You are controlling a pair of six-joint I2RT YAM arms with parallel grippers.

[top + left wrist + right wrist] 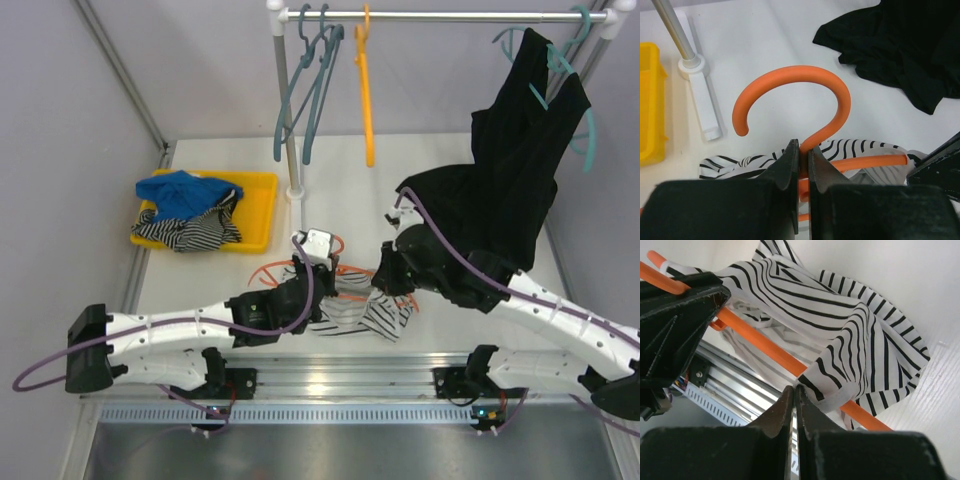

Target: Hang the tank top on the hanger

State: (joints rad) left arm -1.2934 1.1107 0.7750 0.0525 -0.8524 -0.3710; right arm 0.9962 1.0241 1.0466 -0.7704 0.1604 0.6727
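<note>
Left wrist view: left gripper (804, 152) clamps the neck of the hanger (790, 73); right gripper (794, 392), closed on the tank top (840, 340) hem, could drag it off.

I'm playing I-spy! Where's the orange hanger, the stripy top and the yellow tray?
hanger (795, 72): left wrist view, top of its curved hook.
stripy top (840, 335): right wrist view, middle of the cloth.
tray (260, 200): top view, bare right side.

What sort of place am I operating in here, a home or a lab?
Probably a lab test cell: white table between plain partition walls, a clothes rail with hangers, a yellow bin of garments.
</note>
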